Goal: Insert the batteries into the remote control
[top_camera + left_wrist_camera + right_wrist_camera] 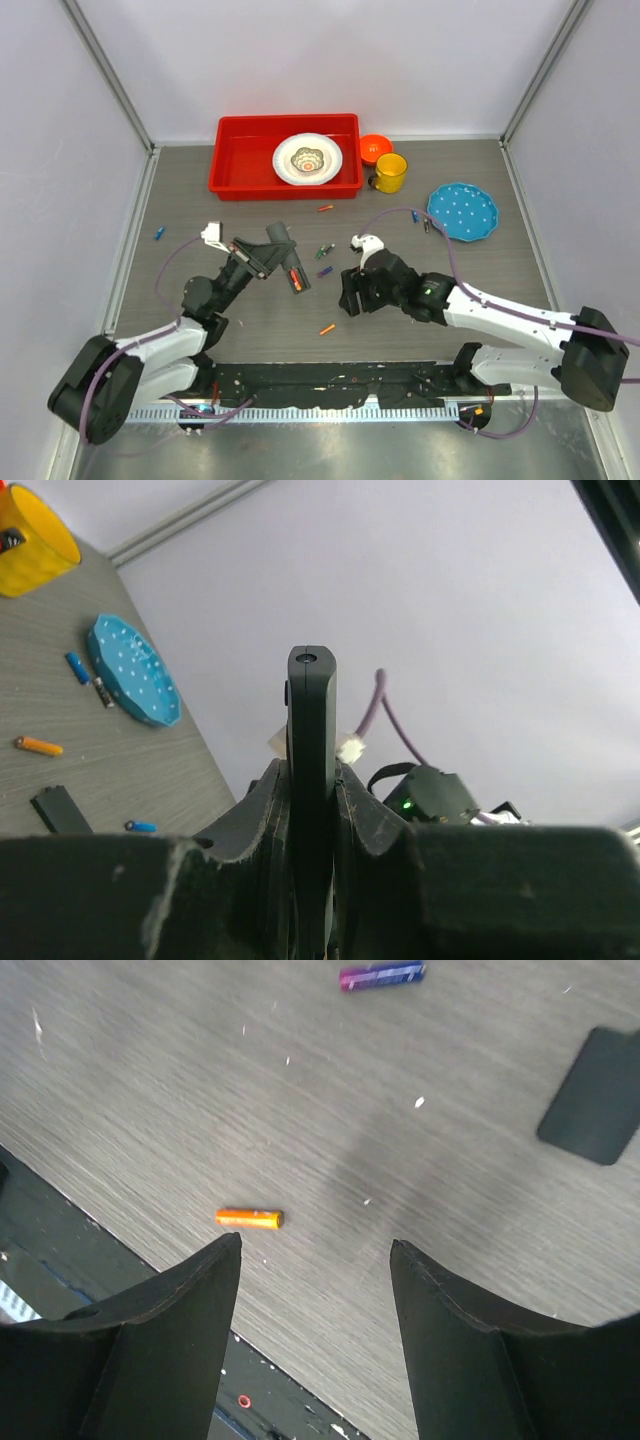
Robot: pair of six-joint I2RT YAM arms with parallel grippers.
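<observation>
My left gripper [270, 258] is shut on the remote control [287, 262], a slim black bar held off the table with a red battery [295, 279] showing in its slot. In the left wrist view the remote control [310, 720] stands edge-on between the fingers. My right gripper [350, 296] hovers open over the table with nothing between its jaws. An orange battery [249, 1219] lies just beyond its left fingertip [225, 1250]. A purple battery [382, 975] and the flat black cover [597, 1095] lie farther off.
A red tray [232, 165] holding a white plate [330, 160] stands at the back, with an orange bowl [375, 148], a yellow cup [390, 172] and a blue plate [462, 211] to its right. Loose batteries lie scattered mid-table, including a green one [325, 248]. A blue battery [159, 233] lies at the left.
</observation>
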